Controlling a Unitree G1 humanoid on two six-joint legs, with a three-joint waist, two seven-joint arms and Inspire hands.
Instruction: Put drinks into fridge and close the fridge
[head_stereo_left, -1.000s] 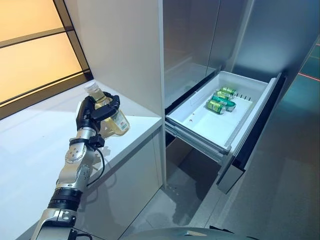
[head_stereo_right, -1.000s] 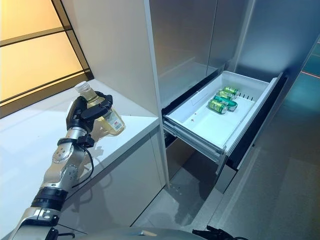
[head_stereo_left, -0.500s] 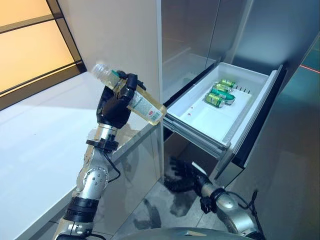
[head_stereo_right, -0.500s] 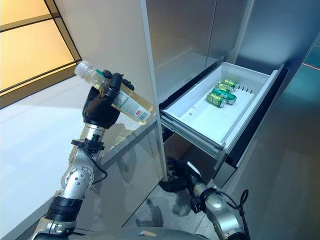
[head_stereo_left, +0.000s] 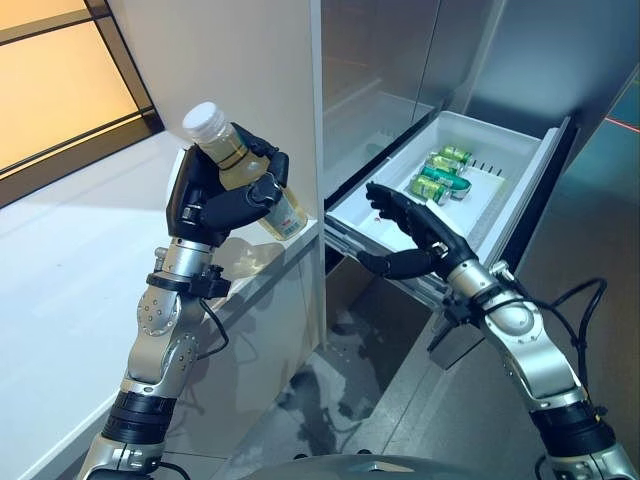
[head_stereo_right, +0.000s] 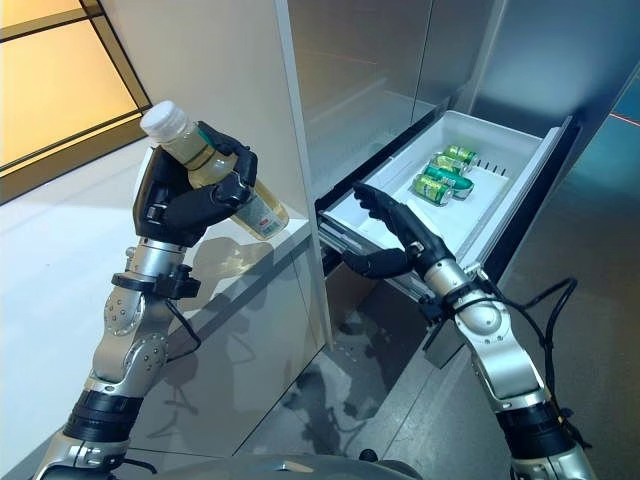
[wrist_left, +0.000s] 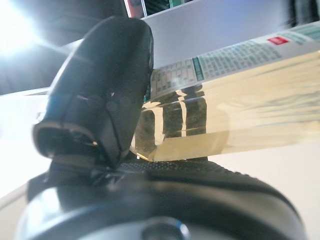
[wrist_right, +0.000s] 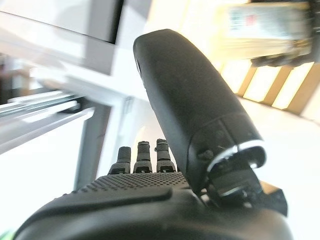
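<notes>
My left hand is shut on a clear bottle of yellow drink with a white cap, held tilted above the counter's corner; the bottle fills the left wrist view past the thumb. My right hand is open, its fingers stretched toward the bottle, in front of the near corner of the open white fridge drawer. Several green cans lie at the drawer's far end.
A white counter runs along the left under an amber window. A tall white cabinet panel stands between counter and fridge. Grey floor lies below the drawer.
My right hand has risen from near the floor to drawer height, fingers spread toward the bottle. My left hand has turned the bottle more upright, cap up.
</notes>
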